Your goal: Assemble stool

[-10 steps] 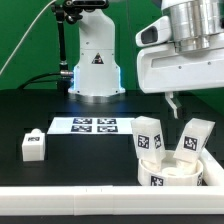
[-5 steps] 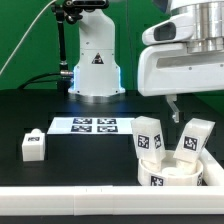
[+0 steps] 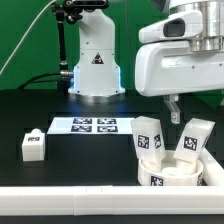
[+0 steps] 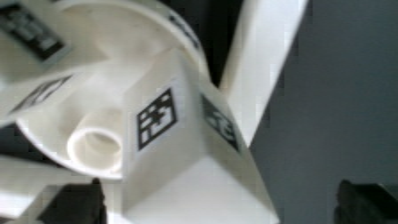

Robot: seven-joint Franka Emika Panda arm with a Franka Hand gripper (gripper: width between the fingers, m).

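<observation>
The white round seat (image 3: 170, 172) sits at the exterior view's lower right with two tagged legs, one (image 3: 150, 136) and the other (image 3: 193, 139), standing in it. A third leg (image 3: 33, 146) lies loose at the exterior view's left. My gripper hangs above the seat, apart from the legs; one finger (image 3: 172, 104) shows below the hand. In the wrist view my gripper (image 4: 217, 205) is open and empty, with the dark fingertips (image 4: 71, 205) far apart. A tagged leg (image 4: 169, 115) with a round peg end fills the space below them, and the seat (image 4: 63, 55) lies beyond it.
The marker board (image 3: 95, 125) lies flat mid-table in front of the robot base (image 3: 95, 65). A long white border rail (image 3: 90, 203) runs along the front edge. In the wrist view a white strip (image 4: 270, 55) crosses beside the leg.
The hand has shifted only slightly above the seat. The seat, the legs and the loose leg have not moved.
</observation>
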